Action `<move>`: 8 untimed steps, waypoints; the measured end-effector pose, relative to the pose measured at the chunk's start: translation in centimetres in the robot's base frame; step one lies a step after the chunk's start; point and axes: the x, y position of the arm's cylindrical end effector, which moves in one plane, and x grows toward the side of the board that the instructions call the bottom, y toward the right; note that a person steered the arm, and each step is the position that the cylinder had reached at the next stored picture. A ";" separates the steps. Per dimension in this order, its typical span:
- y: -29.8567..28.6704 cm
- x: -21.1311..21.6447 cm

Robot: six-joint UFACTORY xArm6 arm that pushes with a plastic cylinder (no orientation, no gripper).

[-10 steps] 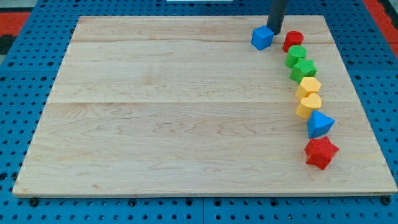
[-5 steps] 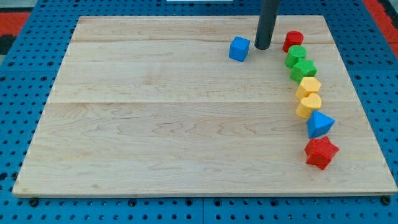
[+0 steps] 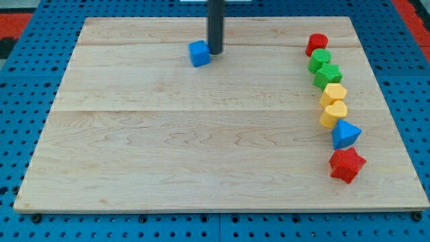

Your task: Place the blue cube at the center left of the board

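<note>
The blue cube (image 3: 199, 53) sits on the wooden board (image 3: 168, 134), near the view's top and a little left of the middle. My tip (image 3: 215, 52) stands right against the cube's right side, touching it or nearly so. The dark rod rises straight up out of the view's top.
A curved row of blocks runs down the view's right side: a red cylinder (image 3: 316, 44), two green blocks (image 3: 320, 60) (image 3: 328, 74), two yellow blocks (image 3: 333, 93) (image 3: 333, 113), a blue triangular block (image 3: 345, 134) and a red star (image 3: 347, 165).
My tip has moved to the view's left along the top of the board, and the blue cube has slid left ahead of it. The row of blocks has not moved.
</note>
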 end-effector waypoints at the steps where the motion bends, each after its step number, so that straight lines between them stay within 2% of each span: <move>1: -3.9 2.1; 2: -9.2 6.2; 3: -9.2 7.6; 4: -4.2 9.8; 6: -14.2 10.4; 7: -16.4 10.5; 8: -8.1 8.3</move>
